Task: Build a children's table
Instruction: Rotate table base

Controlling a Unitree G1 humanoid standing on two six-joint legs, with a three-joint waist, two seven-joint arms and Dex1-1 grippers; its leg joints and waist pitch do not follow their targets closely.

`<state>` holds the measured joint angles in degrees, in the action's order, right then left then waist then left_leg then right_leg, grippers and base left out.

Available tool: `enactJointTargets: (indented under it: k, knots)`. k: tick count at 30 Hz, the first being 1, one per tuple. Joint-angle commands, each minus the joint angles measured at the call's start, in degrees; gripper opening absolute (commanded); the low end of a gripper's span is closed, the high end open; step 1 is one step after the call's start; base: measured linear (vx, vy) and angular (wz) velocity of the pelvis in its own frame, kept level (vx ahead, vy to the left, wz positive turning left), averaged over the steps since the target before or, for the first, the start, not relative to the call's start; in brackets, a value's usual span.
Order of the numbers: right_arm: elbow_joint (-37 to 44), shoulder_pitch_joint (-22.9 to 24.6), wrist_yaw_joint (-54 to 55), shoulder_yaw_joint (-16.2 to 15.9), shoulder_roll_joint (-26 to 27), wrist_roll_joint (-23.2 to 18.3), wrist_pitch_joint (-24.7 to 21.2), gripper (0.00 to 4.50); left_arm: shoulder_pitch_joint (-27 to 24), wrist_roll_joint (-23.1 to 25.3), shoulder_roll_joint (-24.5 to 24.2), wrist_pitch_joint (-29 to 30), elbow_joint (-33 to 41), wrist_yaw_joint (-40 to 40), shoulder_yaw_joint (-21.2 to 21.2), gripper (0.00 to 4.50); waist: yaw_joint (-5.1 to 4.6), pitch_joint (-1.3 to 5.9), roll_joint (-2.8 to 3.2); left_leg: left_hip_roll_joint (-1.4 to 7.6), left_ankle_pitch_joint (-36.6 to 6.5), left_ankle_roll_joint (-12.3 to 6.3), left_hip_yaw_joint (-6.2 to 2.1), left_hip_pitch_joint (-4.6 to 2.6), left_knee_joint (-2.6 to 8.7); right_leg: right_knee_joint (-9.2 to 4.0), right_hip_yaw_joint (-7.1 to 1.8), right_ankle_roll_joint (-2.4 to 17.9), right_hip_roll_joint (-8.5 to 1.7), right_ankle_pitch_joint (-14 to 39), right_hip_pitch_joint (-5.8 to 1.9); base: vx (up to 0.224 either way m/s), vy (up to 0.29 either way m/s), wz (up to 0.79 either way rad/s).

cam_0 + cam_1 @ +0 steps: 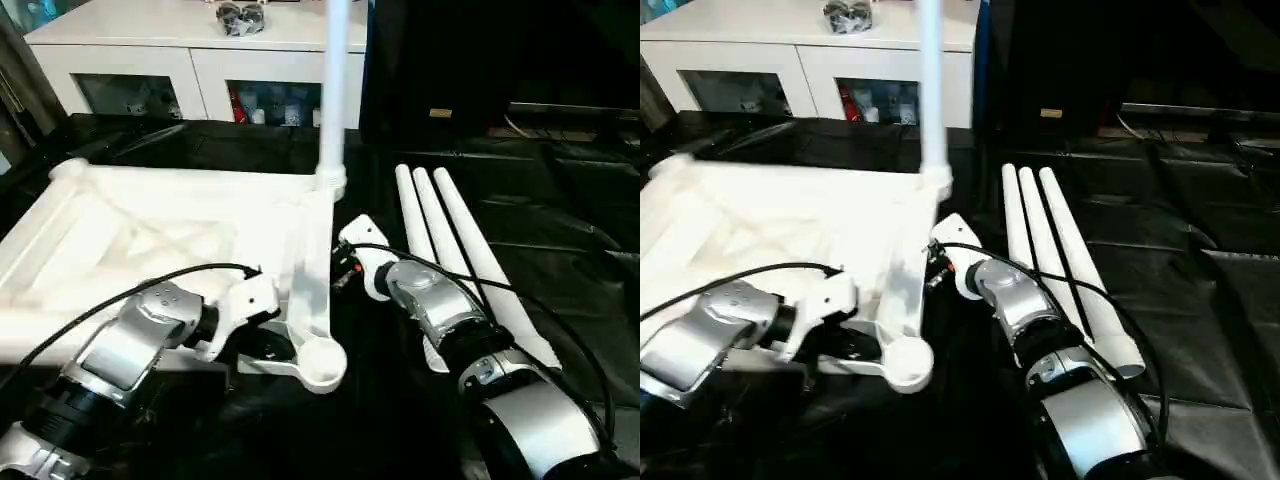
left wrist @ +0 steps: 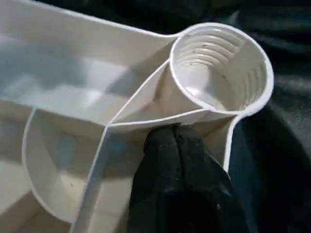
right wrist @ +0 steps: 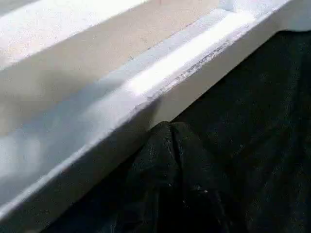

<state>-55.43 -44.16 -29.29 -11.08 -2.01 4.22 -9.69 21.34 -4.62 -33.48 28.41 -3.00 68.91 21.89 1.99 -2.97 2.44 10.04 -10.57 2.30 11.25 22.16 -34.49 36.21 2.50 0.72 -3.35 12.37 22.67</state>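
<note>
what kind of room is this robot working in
Likely an indoor lab or workshop set up for furniture assembly: a work surface draped in black sheeting, a white glass-door cabinet behind, and an upturned tabletop with loose legs beside it.

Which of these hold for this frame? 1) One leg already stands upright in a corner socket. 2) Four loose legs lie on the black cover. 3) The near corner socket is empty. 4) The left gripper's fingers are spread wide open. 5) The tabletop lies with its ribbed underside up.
1) True: one leg stands upright in the far corner socket of the tabletop.
2) False: three loose legs lie side by side on the black cover.
3) True: the near corner socket holds nothing.
4) False: the left gripper has its fingers shut, tips against the socket's outer wall.
5) True: its ribs face up.
</note>
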Motion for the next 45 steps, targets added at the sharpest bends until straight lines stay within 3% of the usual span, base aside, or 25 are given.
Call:
enactJointTargets:
  k: [1,6,11,16,18,21,22,25,26,28,30,32,33,34,35,36,38,39,40,41,43,44,45]
  knots:
    - [0.6,-1.8,-1.4,-0.7,2.5,-0.5,2.0,0.0,0.7,-0.2,0.8,-0.8,1.1,-0.8,1.1,0.03,0.5,4.07,0.26,3.1,-6.1,-2.17,-1.58,-1.19,3.47,-3.23,-2.55,16.3,-4.74,-1.5,-2.87,0.0,0.0,0.0]
    - [-1.4,-2.8,-0.6,0.0,2.5,-0.1,3.3,0.0,1.4,1.0,2.8,-2.7,-1.4,-4.0,0.1,0.03,0.42,4.05,0.35,3.13,-6.6,-1.91,-1.58,-1.23,3.5,-3.36,-2.58,16.1,-4.72,-0.4,-2.83,0.0,0.0,0.0]
    - [-1.2,-3.6,2.1,1.0,1.6,0.1,3.5,0.0,2.8,4.8,3.7,-9.1,-6.7,-9.5,-0.5,0.03,0.43,4.1,0.23,2.99,-6.5,-2.03,-1.63,-1.15,3.47,-3.34,-2.57,15.6,-4.65,-1.2,-2.9,0.0,0.0,0.0]
    - [3.9,-2.8,3.0,3.2,-1.0,-0.9,2.2,0.0,3.5,6.9,2.5,-14.8,-10.0,-12.4,-1.6,0.03,0.69,4.18,0.02,3.13,-6.0,-2.35,-1.64,-1.23,3.47,-3.27,-2.57,14.8,-4.64,-1.5,-2.88,0.0,0.0,0.0]
    - [8.0,-1.7,2.4,4.0,-2.3,-1.5,0.9,0.0,3.4,6.9,1.9,-16.5,-10.7,-12.4,-2.3,0.03,1.02,4.22,0.35,3.17,-5.9,-2.31,-1.61,-1.37,3.43,-3.13,-2.55,14.6,-4.58,-2.1,-2.73,0.0,0.0,0.0]
    - [17.2,1.1,1.7,6.3,-4.4,-3.6,-3.0,0.0,3.5,6.6,1.3,-17.8,-11.7,-13.2,-3.9,0.03,1.47,4.25,0.09,3.08,-5.6,-2.34,-1.55,-1.42,3.4,-3.07,-2.65,13.8,-4.51,-2.7,-2.8,0.0,0.0,0.0]
    - [17.2,1.1,1.7,6.3,-4.4,-3.6,-3.0,0.0,3.5,6.6,1.3,-17.8,-11.7,-13.2,-3.9,0.03,1.54,4.24,0.42,3.05,-5.5,-2.25,-1.62,-1.46,3.42,-3.08,-2.62,13.6,-4.4,-2.7,-2.77,0.0,0.0,0.0]
    - [25.8,3.2,3.1,8.9,-6.2,-5.1,-9.1,0.0,3.6,5.8,1.3,-18.7,-11.8,-14.9,-5.9,0.03,1.72,4.2,0.12,3.04,-6.2,-1.38,-1.61,-1.49,3.57,-3.23,-2.64,13.2,-4.36,-1.6,-2.76,0.0,0.0,0.0]
    - [29.2,3.9,2.6,9.5,-7.2,-5.6,-14.3,0.0,3.2,4.8,1.2,-18.1,-10.2,-14.9,-7.0,0.03,1.74,4.19,0.75,2.97,-6.3,-1.09,-1.66,-1.57,3.54,-3.21,-2.63,13.2,-4.32,-1.3,-2.7,0.0,0.0,0.0]
    - [34.0,4.8,1.3,10.7,-8.7,-7.4,-22.4,0.0,2.2,2.6,1.1,-16.6,-7.0,-14.5,-8.7,0.03,1.68,4.16,0.45,2.95,-6.6,-0.5,-1.67,-1.54,3.64,-3.31,-2.57,13.2,-4.16,-1.0,-2.83,0.0,0.0,0.0]
    - [38.7,5.9,0.9,11.5,-10.5,-8.4,-30.9,0.18,0.8,-0.8,1.2,-13.6,-2.1,-13.9,-11.1,0.0,1.79,3.98,0.61,3.16,-7.5,0.12,-1.63,-1.61,3.82,-3.37,-2.54,13.4,-4.13,-0.4,-2.75,0.0,0.0,0.0]
    - [41.4,6.8,1.4,11.4,-11.7,-8.0,-35.3,0.3,-0.2,-2.6,1.5,-11.8,0.7,-14.0,-12.4,0.0,1.84,4.07,0.34,2.95,-6.6,0.21,-1.58,-1.49,3.64,-3.28,-2.59,13.7,-4.21,-0.5,-2.86,0.0,0.0,0.0]
    - [42.8,7.1,1.7,11.6,-12.1,-8.0,-37.7,0.4,-0.6,-3.2,1.8,-10.8,2.0,-14.5,-13.0,0.33,1.73,4.01,0.26,2.84,-7.0,0.21,-1.48,-1.47,3.55,-3.5,-2.64,13.6,-4.23,0.6,-2.68,0.0,0.0,0.0]
    - [44.8,7.6,2.3,11.6,-12.7,-7.9,-40.8,0.4,-1.1,-4.2,2.4,-9.4,3.7,-15.4,-13.9,0.33,1.67,4.04,0.21,2.74,-6.7,0.26,-1.46,-1.42,3.5,-3.45,-2.66,13.5,-4.17,0.7,-2.83,0.0,0.0,0.0]
    - [46.8,8.0,2.8,11.7,-13.1,-7.8,-43.9,0.55,-1.5,-5.4,3.1,-7.6,5.3,-16.3,-14.7,0.41,1.57,3.92,0.31,2.8,-6.5,0.31,-1.54,-1.25,3.58,-3.52,-2.69,13.3,-4.21,0.9,-2.9,0.0,0.0,0.0]
    - [49.0,8.4,3.3,12.2,-13.2,-8.1,-46.9,0.71,-1.8,-6.4,3.9,-5.5,6.7,-17.3,-15.5,0.53,1.7,4.03,0.96,2.83,-6.4,0.65,-1.62,-1.51,3.52,-3.43,-2.64,13.1,-4.17,1.3,-2.76,0.0,0.0,0.0]
    - [51.8,8.8,4.0,12.7,-13.3,-8.6,-50.6,0.75,-2.1,-7.3,4.8,-3.3,8.0,-18.6,-16.2,0.67,1.52,3.99,0.51,2.73,-6.6,0.86,-1.61,-1.45,3.55,-3.59,-2.67,13.0,-4.01,1.3,-2.79,0.0,0.0,0.0]
    - [54.9,9.3,4.7,13.6,-13.4,-9.2,-55.0,0.79,-2.4,-8.0,5.7,-1.3,9.3,-20.0,-16.6,0.78,1.27,3.86,0.79,2.64,-7.4,1.12,-1.53,-1.5,3.55,-3.88,-2.69,12.7,-3.86,1.8,-2.74,0.0,0.0,0.0]
    - [57.3,9.8,5.1,14.4,-13.2,-9.7,-57.9,0.88,-2.9,-8.6,6.5,0.0,10.7,-20.9,-16.9,0.84,1.5,3.91,0.69,2.7,-6.6,1.07,-1.66,-1.49,3.56,-3.63,-2.76,12.4,-3.84,1.3,-2.98,0.0,0.0,0.0]
    - [57.3,9.8,5.1,14.4,-13.2,-9.7,-57.9,0.88,-2.9,-8.6,6.5,0.0,10.7,-20.9,-16.9,0.84,1.5,3.91,0.69,2.7,-6.6,1.07,-1.66,-1.49,3.56,-3.63,-2.76,12.4,-3.84,1.3,-2.98,0.0,0.0,0.0]
    - [61.1,10.5,5.8,16.1,-12.8,-10.2,-63.1,1.19,-3.6,-9.9,8.7,2.0,13.1,-23.2,-17.3,1.1,1.45,3.79,-0.73,2.75,-6.2,0.69,-1.42,-1.49,3.57,-4.12,-2.92,11.8,-3.98,3.8,-2.69,0.0,0.0,0.0]
    - [62.3,10.8,6.1,16.7,-12.4,-10.4,-64.7,1.34,-4.0,-10.4,9.5,2.5,13.8,-24.0,-17.4,1.22,1.71,3.8,-0.18,2.77,-5.7,0.77,-1.54,-1.44,3.57,-3.95,-2.95,11.5,-4.14,4.5,-2.77,0.0,0.0,0.0]
    - [64.0,11.0,6.6,17.5,-11.6,-10.4,-66.9,1.34,-4.5,-10.6,10.1,3.3,14.9,-24.7,-17.2,1.22,1.49,3.73,-0.96,2.78,-5.6,0.62,-1.45,-1.4,3.61,-4.12,-2.94,11.3,-4.04,5.0,-2.7,0.0,0.0,0.0]
